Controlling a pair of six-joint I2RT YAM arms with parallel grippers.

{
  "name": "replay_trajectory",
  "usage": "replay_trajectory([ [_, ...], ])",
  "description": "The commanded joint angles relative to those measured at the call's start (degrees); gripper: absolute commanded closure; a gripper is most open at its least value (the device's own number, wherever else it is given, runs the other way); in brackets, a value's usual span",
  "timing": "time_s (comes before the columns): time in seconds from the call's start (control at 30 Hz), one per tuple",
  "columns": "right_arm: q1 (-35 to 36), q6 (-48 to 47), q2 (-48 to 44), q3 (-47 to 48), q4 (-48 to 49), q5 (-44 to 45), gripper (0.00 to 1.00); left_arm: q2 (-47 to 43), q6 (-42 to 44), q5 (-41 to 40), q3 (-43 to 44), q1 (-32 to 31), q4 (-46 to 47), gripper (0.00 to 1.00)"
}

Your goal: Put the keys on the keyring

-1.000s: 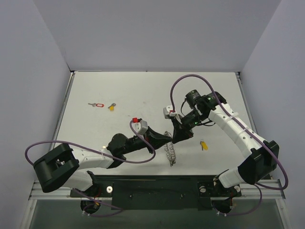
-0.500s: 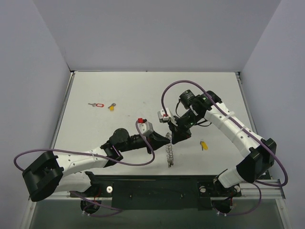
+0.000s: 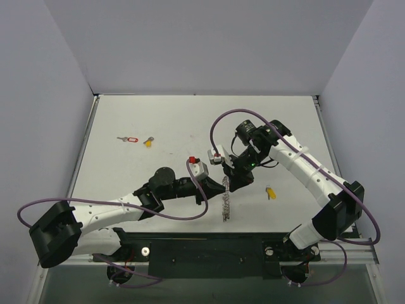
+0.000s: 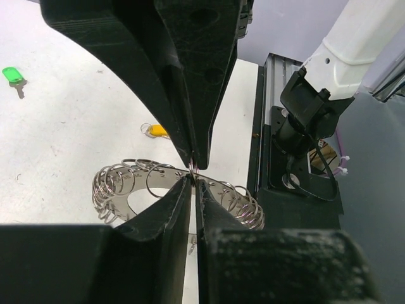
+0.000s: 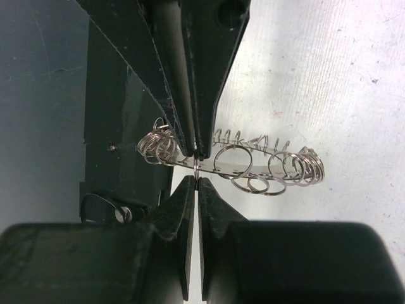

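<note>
No key is threaded yet; the floppy silver keyring of small metal links [image 3: 225, 201] is pinched in the right gripper's [image 5: 197, 166] closed jaws; the left gripper's [image 4: 193, 172] narrow jaws bracket a link, perhaps gripping; the small yellow-headed key [image 3: 271, 192] and red-tagged key [image 3: 130, 139] lie loose on the white table [image 3: 158, 114].

From above, the top of the keyring [image 3: 225, 204] is hidden where the left pincer [image 3: 219, 183] and right pincer [image 3: 233, 182] meet. At the left wrist, dark fingers [image 4: 190, 76] cover the loop's middle and part of a yellow key [image 4: 156, 131]. Whether their tips clamp the link or only flank it cannot be told. A green key [image 4: 9, 74] lies blurred near the edge. At the right wrist, the fingers [image 5: 209, 63] hide the band's middle.
</note>
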Motion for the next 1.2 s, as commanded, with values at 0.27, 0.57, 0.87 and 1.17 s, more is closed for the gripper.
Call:
replay_trajectory([
  [0.27,0.35,-0.11,0.07,2.05,-3.78,-1.28,1.0,1.73,-7.71,-1.71,-1.72,0.2,14.07,0.78],
  [0.57,0.26,-0.02,-0.19,2.14,-3.78,-1.89,1.0,3.32,-8.77,-0.3,-2.15,0.29,13.98,0.78],
  [0.87,0.26,-0.02,-0.02,2.05,-3.69,-2.16,1.0,4.64,-9.03,-0.39,-1.89,0.29,14.16,0.82],
  [1.17,0.26,-0.28,0.07,1.78,-3.61,-3.12,1.0,4.55,-11.66,-1.71,-2.41,0.29,17.58,1.0],
])
